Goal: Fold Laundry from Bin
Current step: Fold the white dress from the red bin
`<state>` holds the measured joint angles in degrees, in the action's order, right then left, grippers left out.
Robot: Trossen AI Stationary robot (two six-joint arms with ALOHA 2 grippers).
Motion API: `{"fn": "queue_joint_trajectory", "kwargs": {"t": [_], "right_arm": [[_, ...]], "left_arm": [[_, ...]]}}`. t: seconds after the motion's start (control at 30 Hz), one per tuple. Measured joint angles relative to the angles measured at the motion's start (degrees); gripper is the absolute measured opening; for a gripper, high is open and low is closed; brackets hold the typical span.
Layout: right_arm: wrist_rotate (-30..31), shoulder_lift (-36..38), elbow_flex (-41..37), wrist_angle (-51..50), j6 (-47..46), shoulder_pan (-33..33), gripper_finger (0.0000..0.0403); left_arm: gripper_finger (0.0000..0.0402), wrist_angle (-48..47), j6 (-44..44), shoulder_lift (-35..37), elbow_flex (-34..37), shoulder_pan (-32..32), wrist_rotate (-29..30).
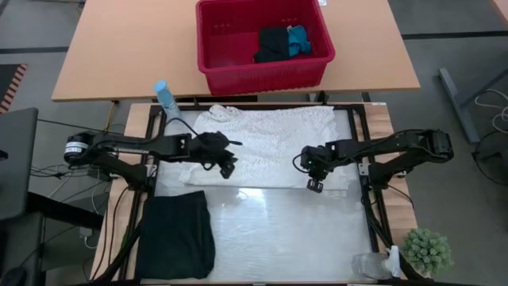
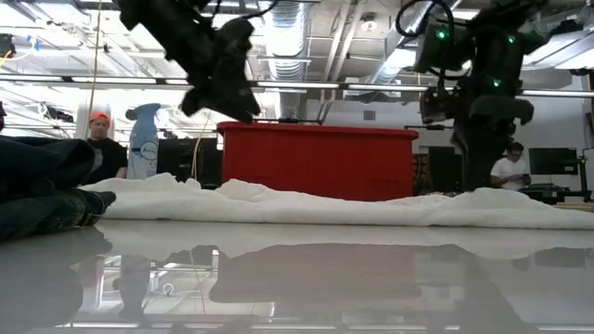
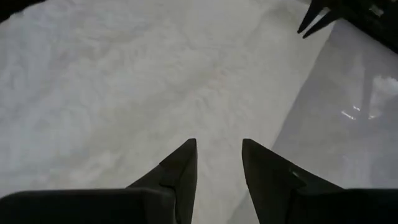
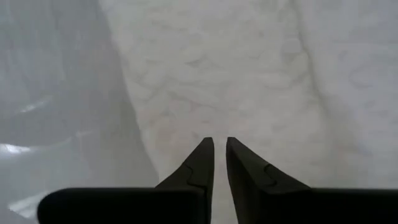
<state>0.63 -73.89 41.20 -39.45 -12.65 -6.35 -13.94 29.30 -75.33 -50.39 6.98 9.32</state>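
Person behind bin point(image 2: 316, 160), low view only

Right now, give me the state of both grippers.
Left gripper: open, empty, above the white garment.
Right gripper: slightly open, holding nothing, over the same garment's edge.

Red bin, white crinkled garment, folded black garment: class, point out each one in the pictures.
red bin point(image 1: 213, 63): high view, its left wall.
white crinkled garment point(image 1: 270, 143): high view, middle of the spread cloth.
folded black garment point(image 1: 176, 234): high view, its centre.
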Motion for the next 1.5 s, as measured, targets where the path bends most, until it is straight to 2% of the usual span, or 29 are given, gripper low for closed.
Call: {"fn": "queue_joint_trajectory", "kwargs": {"t": [0.13,0.27,0.37,0.57,0.83,1.13,1.27,1.4,1.5], "right_arm": [[2.0,0.0,3.2,-7.4,0.9,-1.5,0.008],[-0.4,0.1,3.4,-15.0,-0.2,-1.7,0.0081],[-0.9,0.1,3.4,-16.6,-0.3,0.0,0.0081],[6.5,-0.4,2.7,-16.9,-0.3,0.6,0.0081],[8.1,-0.5,0.6,-17.1,-1.0,-5.0,0.0081],[21.6,-0.5,5.6,-23.4,-5.4,-12.0,0.0081],[20.1,-0.4,7.9,-21.7,-4.7,-13.9,0.0081],[5.4,1.2,9.6,-19.9,0.9,-12.1,0.0081],[0.3,1.4,8.0,-20.1,1.0,-9.1,0.0077]], "left_arm": [[0.0116,6.2,-1.2,-5.5,-0.1,-0.5,-0.8],[0.0116,10.4,-2.1,-12.4,0.0,-1.3,-4.9],[0.0116,13.9,-1.6,-16.5,0.0,-1.5,-8.4],[0.0116,14.4,-1.6,-22.0,0.0,-2.2,-10.4],[0.0116,13.2,-2.7,-24.2,0.0,-2.2,-11.9],[0.0116,9.3,-4.4,-24.1,0.0,-2.2,-11.7],[0.0116,8.8,-3.3,-22.7,0.0,-1.8,-12.9],[0.011,7.5,-3.3,-19.2,-0.6,-1.1,-12.0],[0.01,6.5,-3.6,-18.0,-0.6,-1.0,-10.0]]}}
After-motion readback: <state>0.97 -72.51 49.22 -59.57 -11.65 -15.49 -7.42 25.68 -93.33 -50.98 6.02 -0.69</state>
